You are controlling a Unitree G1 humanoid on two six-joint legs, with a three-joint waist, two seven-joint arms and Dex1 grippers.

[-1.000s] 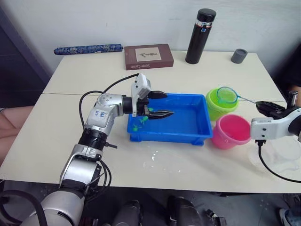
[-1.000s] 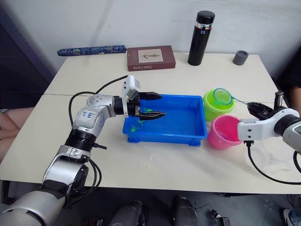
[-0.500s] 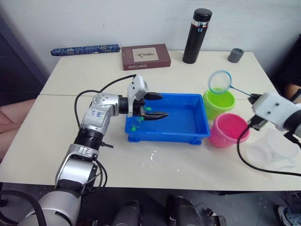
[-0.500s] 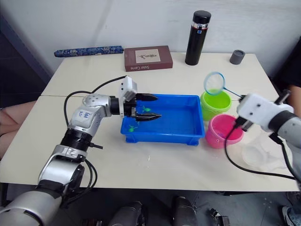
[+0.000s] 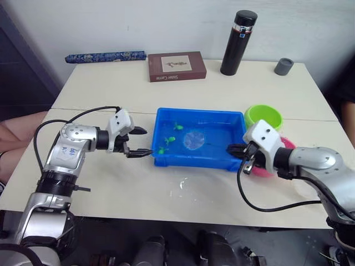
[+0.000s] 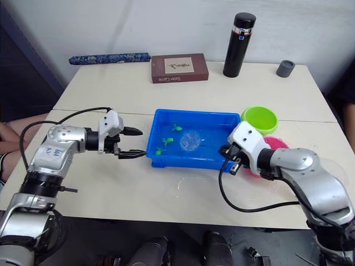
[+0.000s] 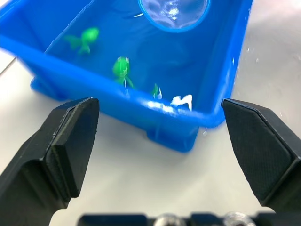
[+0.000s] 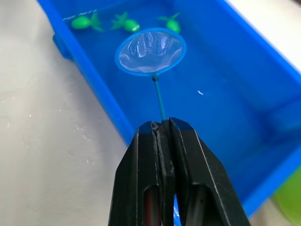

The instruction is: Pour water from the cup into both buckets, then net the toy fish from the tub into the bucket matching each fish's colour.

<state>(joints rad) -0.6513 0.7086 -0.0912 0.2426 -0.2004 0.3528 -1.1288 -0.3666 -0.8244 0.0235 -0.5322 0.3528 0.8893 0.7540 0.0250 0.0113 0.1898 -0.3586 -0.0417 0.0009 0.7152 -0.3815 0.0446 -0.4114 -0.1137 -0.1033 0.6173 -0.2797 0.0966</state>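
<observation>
Blue-rimmed net (image 8: 150, 51) now inside tub (image 5: 166, 160)

Soft, even light is falling from overhead, throwing only faint shadows across the bench (image 5: 233, 77). Small glints are showing on the tub (image 7: 141, 106) water. The left tool's fingers (image 7: 51, 150) are looking blurred close up.

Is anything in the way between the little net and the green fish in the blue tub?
Nothing visible. The net, held by the right gripper, sits in the tub with only open water before the three green fish.
</observation>
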